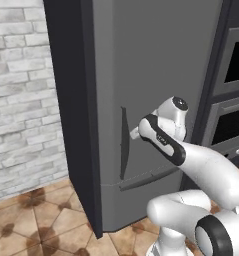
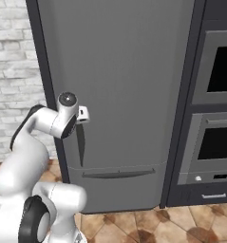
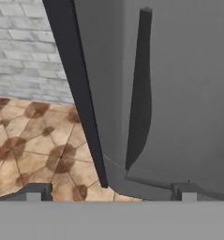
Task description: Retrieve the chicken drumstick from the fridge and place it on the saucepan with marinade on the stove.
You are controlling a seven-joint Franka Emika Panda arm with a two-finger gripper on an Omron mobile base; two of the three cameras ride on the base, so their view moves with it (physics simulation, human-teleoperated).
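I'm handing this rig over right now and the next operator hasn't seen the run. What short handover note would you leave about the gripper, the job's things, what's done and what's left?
Gripper: open and empty, its fingers spread wide, pointed at the long thin dark vertical handle of the tall grey matte fridge, close to it but not yet around it.
Fridge: door shut.
Drumstick, saucepan and stove: not seen from here.
Dark wall oven stands right of the fridge; leave it alone.
Done: arm brought up to the handle.
Left: grip the handle, pull the door open, take the drumstick, carry it to the saucepan.
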